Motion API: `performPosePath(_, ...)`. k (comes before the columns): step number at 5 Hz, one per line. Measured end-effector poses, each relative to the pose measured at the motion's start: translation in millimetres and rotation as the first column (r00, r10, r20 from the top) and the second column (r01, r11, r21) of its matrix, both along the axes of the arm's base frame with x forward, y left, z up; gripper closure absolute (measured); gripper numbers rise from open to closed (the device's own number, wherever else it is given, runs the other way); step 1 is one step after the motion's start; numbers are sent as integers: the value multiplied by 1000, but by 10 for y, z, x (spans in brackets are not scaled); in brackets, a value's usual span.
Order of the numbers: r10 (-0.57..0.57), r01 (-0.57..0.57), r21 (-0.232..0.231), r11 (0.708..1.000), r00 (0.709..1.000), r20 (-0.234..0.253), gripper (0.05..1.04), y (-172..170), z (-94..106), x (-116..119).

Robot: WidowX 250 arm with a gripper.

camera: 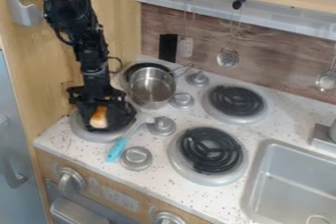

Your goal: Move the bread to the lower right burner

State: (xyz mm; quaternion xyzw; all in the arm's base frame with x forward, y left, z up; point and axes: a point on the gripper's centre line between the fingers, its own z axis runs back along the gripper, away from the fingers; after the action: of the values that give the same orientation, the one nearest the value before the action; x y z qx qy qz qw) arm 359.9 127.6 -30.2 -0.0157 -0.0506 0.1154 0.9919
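Note:
The black gripper (99, 109) hangs down over the lower left burner (85, 134), at the left of the stove top. The bread (99, 118), a small brown and white piece, shows in the midst of the gripper, low over that burner. Whether it is held or lies on the burner is hard to make out, as the gripper covers part of both. The lower right burner (209, 150) has a black coil with a silver rim and stands to the right, past the knobs.
A metal pot (151, 87) sits on the upper left burner, behind the gripper. A blue-handled utensil (117, 149) lies beside the lower left burner. Between the burner columns stand several silver knobs (162, 126). The upper right burner (235, 101) and the sink (289, 183) are farther right.

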Motion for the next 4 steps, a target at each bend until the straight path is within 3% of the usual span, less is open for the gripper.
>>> performPosePath(1, -137, 136, 27, 990, 990, 39, 469, -502, 264, -77)
performPosePath(3, -332, 332, -22, 943, 943, 33, 469, -1405, 234, -189)
performPosePath(4, -361, 359, -39, 932, 931, -51, 469, -1573, -60, -293)
